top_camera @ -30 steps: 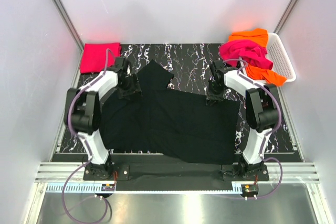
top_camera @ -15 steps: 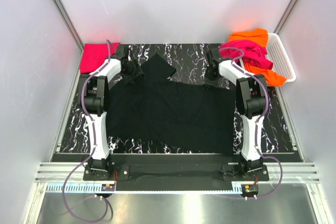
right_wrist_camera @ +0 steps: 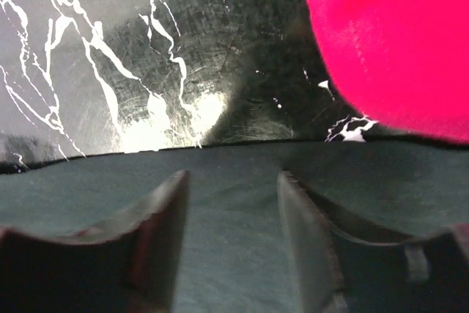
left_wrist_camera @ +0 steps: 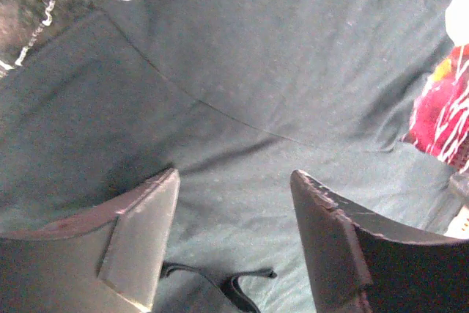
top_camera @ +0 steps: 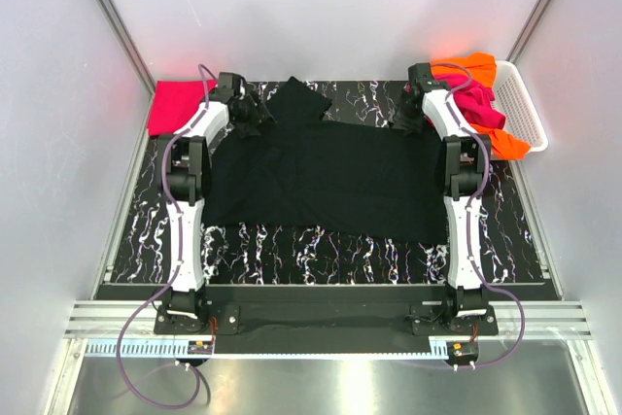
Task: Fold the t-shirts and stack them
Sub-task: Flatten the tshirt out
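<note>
A large black t-shirt (top_camera: 330, 177) lies spread flat across the marble-patterned table (top_camera: 321, 250). My left gripper (top_camera: 251, 112) sits at the shirt's far left corner. In the left wrist view its fingers stand apart (left_wrist_camera: 234, 177) over flat black cloth (left_wrist_camera: 242, 71), gripping nothing. My right gripper (top_camera: 410, 116) is at the far right corner. Its jaws (right_wrist_camera: 231, 177) are open just inside the shirt's edge (right_wrist_camera: 220, 159), with the magenta t-shirt (right_wrist_camera: 388, 42) close by. A folded red-pink t-shirt (top_camera: 178, 104) lies at the back left. The magenta (top_camera: 476, 104) and orange (top_camera: 476, 67) t-shirts hang over the basket.
A white lattice basket (top_camera: 525, 104) stands at the back right corner, against the wall. Both arms are stretched out long over the shirt's left and right sides. Bare marble table shows in front of the shirt and along the back edge (top_camera: 360, 94).
Both arms have reached toward the back of the table, drawing the black shirt with them and flattening it. The right gripper's jaws have opened wider.
</note>
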